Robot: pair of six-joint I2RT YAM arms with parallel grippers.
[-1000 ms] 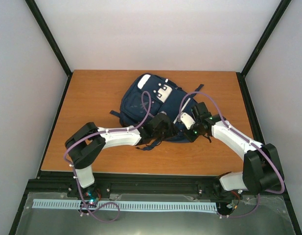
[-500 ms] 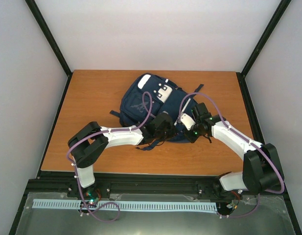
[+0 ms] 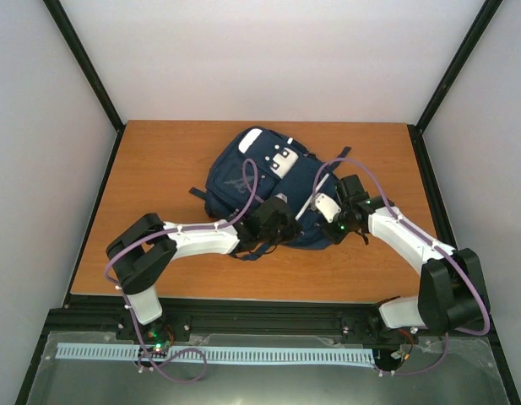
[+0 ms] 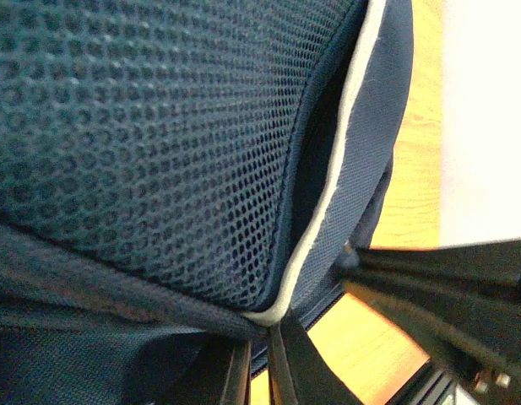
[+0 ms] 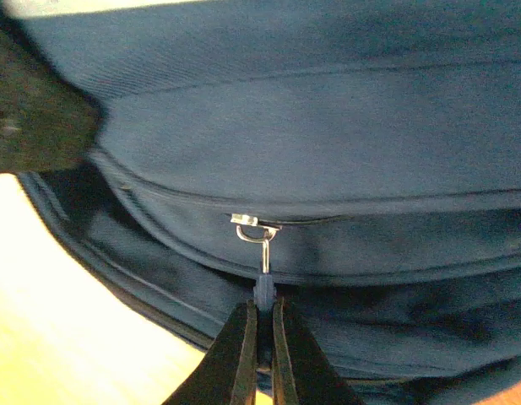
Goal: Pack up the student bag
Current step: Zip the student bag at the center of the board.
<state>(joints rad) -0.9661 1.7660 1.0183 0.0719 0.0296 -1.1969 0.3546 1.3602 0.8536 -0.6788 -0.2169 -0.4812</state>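
Packing looked barely begun: the student bag (image 3: 252,173) lay centre-frame, zip seemingly closed, right hand (image 5: 262,337) pinching its zipper pull (image 5: 262,253), left hand (image 4: 256,371) pinching its piped edge (image 4: 328,219).

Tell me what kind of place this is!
Probably a robot lab test booth: plain white walls in a black frame, a wooden table, and a left arm and a right arm mounted at its edge, handling a navy student bag.

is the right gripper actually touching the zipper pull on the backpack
Touching. The right wrist view shows the right gripper with jaws shut on the blue zipper pull of the backpack.
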